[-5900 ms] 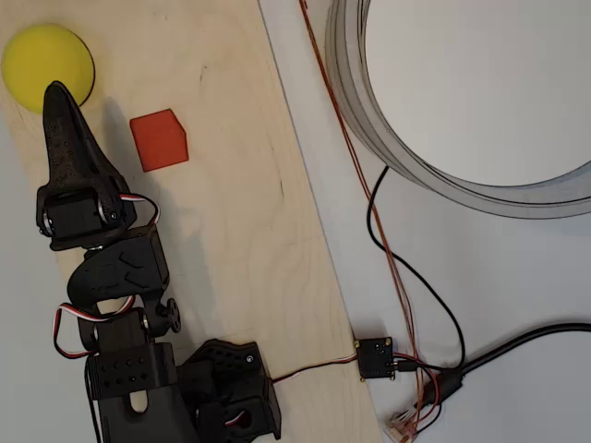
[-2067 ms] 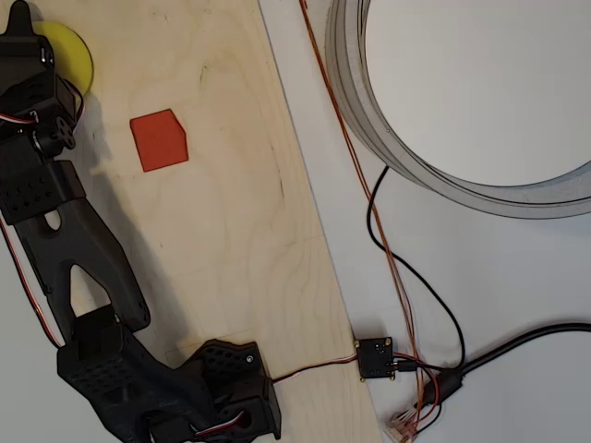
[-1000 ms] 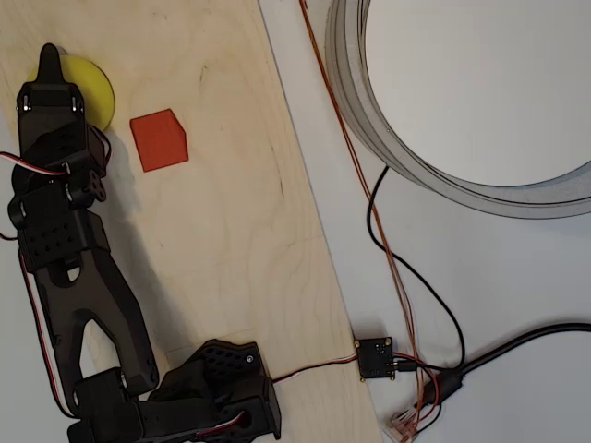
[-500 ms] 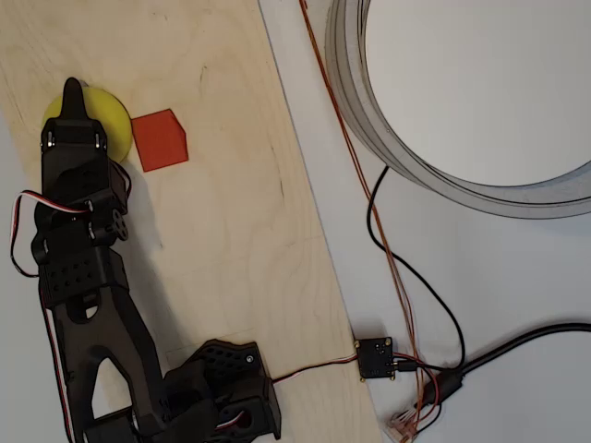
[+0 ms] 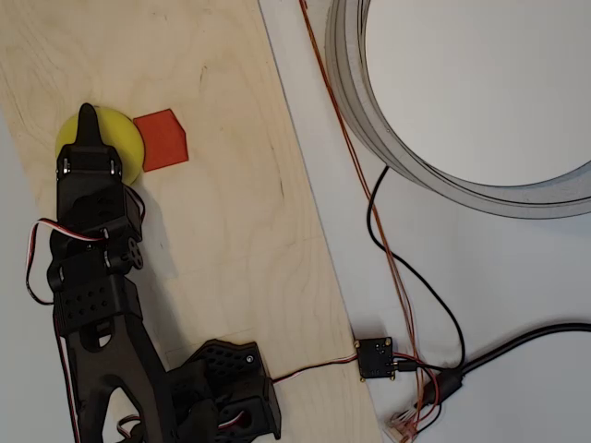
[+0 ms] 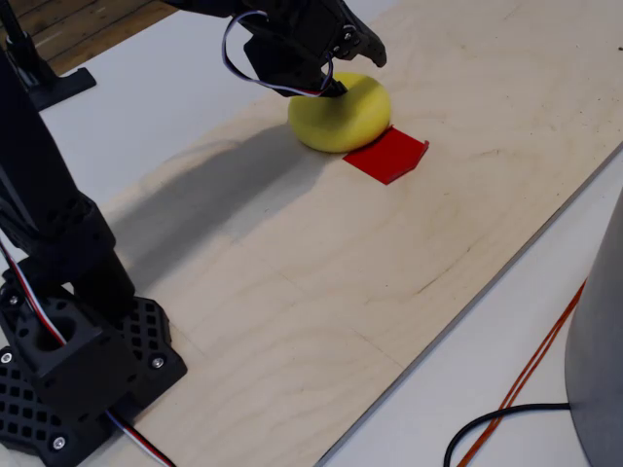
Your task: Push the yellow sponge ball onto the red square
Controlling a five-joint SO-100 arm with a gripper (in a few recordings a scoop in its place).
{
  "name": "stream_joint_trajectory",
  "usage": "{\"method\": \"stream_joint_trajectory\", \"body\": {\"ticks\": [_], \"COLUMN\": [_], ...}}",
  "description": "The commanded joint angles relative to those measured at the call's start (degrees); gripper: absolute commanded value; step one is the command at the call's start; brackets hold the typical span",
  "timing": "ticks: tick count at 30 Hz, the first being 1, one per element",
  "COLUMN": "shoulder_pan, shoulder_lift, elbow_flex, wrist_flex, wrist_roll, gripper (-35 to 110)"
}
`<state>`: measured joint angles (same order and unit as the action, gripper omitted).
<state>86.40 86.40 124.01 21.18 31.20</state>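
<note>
Yellow sponge ball touching the near edge of the red square, not yet on it. Gripper pressed against ball; jaws part open. Remaining: short push across.

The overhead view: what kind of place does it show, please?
Probably a hobby or lab workbench: a black printed robot arm on a plywood board, loose cables, and a small circuit board on a white table.

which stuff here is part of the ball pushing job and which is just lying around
Part of the job:
yellow ball, overlapping the patch's edge
red patch
end effector, pressed against the ball
wooden board

Lying about:
grey ring
black cable
orange wire
small connector box
</note>
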Motion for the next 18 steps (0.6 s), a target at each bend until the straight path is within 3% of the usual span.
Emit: {"method": "stream_joint_trajectory", "body": {"ticks": [1, 18], "shoulder_pan": [2.6, 2.5], "shoulder_lift": [2.1, 5.8], "elbow_flex": [3.5, -1.4], "wrist_flex": [0.7, 1.7], "wrist_roll": [0.3, -3.1], "gripper": [19, 18]}}
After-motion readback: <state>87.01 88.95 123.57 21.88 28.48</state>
